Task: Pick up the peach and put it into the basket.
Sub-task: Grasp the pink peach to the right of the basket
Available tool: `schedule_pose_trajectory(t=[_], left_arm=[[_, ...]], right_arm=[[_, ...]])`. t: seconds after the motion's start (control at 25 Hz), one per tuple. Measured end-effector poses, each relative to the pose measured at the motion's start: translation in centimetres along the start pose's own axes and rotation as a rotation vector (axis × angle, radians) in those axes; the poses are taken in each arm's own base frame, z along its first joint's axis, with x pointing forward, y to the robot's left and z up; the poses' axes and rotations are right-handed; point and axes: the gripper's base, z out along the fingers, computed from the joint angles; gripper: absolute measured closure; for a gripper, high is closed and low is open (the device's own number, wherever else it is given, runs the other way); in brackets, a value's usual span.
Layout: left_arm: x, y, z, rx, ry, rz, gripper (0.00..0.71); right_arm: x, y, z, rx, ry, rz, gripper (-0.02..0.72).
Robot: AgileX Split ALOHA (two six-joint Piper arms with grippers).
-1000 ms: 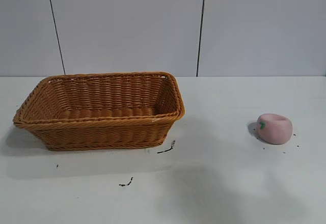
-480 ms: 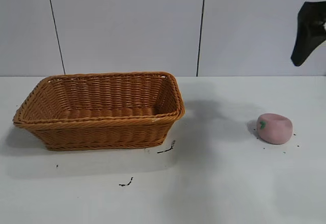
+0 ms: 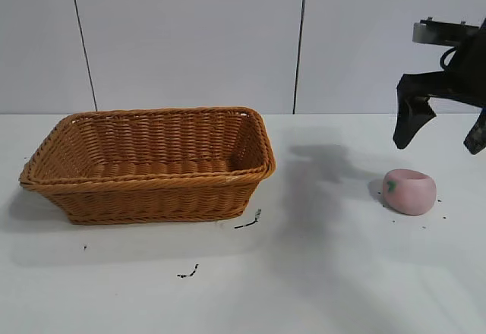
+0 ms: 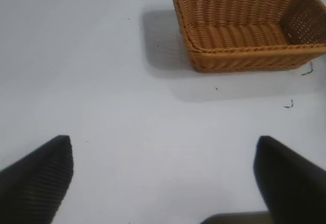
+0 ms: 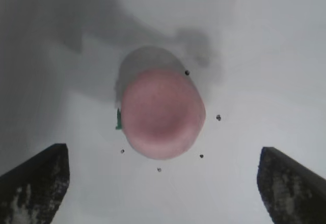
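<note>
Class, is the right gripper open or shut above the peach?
Open: the right gripper has its fingers spread wide, with the peach lying untouched below.

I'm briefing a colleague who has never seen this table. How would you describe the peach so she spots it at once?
Start at the big orange-brown wicker basket on the left of the white table, then look far right. There, alone on the bare surface below the open right pincer, sits the peach. It is small, pale pink and rounded, with a dimpled top and a tiny green mark on its side.
</note>
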Motion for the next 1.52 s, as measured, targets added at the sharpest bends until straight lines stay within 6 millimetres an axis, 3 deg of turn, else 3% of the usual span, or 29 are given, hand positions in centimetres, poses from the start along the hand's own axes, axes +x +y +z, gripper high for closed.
schedule_pose_trajectory(t=[0.32, 0.72, 1.04, 1.12, 1.36, 1.4, 1.52], left_arm=[[0.0, 0.0, 0.0, 0.0, 0.0, 0.0, 0.017], [0.0, 0.0, 0.0, 0.0, 0.0, 0.0, 0.017], [0.0, 0.0, 0.0, 0.0, 0.0, 0.0, 0.017], [0.0, 0.0, 0.0, 0.0, 0.0, 0.0, 0.017], [0.0, 0.0, 0.0, 0.0, 0.0, 0.0, 0.017], [0.0, 0.0, 0.0, 0.0, 0.0, 0.0, 0.017], [0.0, 0.0, 0.0, 0.0, 0.0, 0.0, 0.017]], right_arm=[[-0.2, 0.0, 0.4, 0.055, -0.018, -0.013, 0.008], [0.3, -0.6, 4.9, 0.057, 0.038, -0.003, 0.008], [0.5, -0.7, 6.3, 0.056, 0.054, 0.0, 0.022], [0.5, -0.7, 6.3, 0.057, 0.049, -0.001, 0.108], [0.3, -0.7, 6.0, 0.056, 0.039, 0.001, 0.647], [0.3, -0.7, 5.7, 0.057, 0.035, 0.0, 0.677], [-0.1, -0.5, 4.2, 0.057, 0.011, -0.002, 0.678]])
